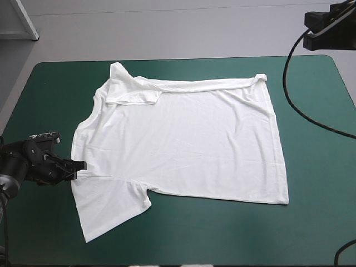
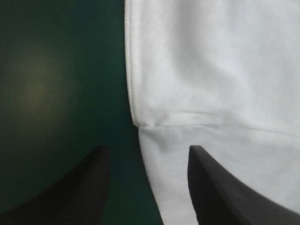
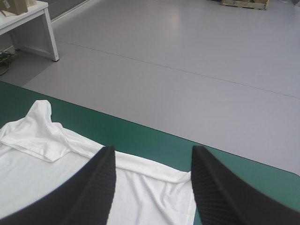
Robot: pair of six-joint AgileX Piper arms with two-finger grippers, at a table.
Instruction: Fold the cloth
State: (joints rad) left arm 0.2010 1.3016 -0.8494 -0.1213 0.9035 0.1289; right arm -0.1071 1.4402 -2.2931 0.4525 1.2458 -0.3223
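Step in hand: I judge this to be a pull to drag the shirt straight, taking hold of the T-shirt [image 1: 183,139] at its near-left shoulder, where the near sleeve [image 1: 108,206] branches off.
T-shirt: spread flat on the teal-green bench [image 1: 317,222], with the neck toward the bench's left edge and the hem [image 1: 280,139] toward its right. The far sleeve [image 1: 133,92] is already turned over onto the body.
Left jaws: wide apart and holding nothing, low at the cloth's left edge. One finger [image 2: 225,187] is over white cloth and the other [image 2: 70,192] is over bare cover. A stitched edge [image 2: 133,84] runs ahead between them.
Right jaws: partly open and empty, raised well above the bench's far right corner and looking down on the shirt's far edge.
How I'd do it: ease the left jaws forward until the stitched edge sits deep between them, then pinch close to the cover so that every layer is caught. I'd bring the right jaws down to a matching point near the hem so the near edge pulls straight.
Material: thin, limp white knit with soft creases across the body. I expect it to drape and drag, so I'd lift it slowly.
Shapes: the doubled, stitched edges look firmer than the body and give the better bite. The far edge is rolled into a narrow ridge [image 1: 222,85].
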